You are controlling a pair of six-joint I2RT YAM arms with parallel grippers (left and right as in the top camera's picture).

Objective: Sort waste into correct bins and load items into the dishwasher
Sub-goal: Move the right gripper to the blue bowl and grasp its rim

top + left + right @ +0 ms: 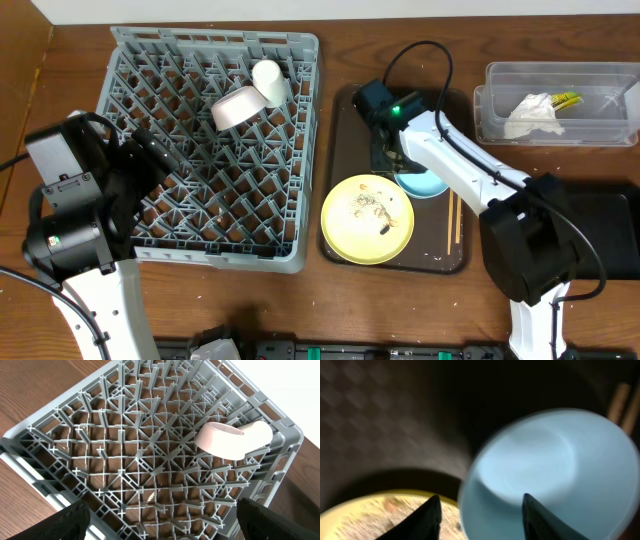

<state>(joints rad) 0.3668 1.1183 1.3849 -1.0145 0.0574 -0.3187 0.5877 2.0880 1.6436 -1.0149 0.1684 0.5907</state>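
The pink bowl (236,107) and cup (268,80) sit at the rack's (215,36) one o'clock, and the napkin (528,115) and wrapper (565,100) lie in the tub (600,72). The crumbed plate (366,220), chopsticks (455,218) and blue bowl (425,184) are left. The right gripper (482,520) straddles that bowl's rim with fingers spread, and the left gripper (162,515) gapes empty.

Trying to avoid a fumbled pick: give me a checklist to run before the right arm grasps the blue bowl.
1. Right gripper open: ok.
2. Light-blue bowl rim between the jaws: ok, though the view is blurred.
3. Bowl empty: ok.
4. Bowl clear of the yellow plate: cannot tell.
5. Free pegs in the grey rack: ok.
6. Left gripper open and empty above the rack: ok.
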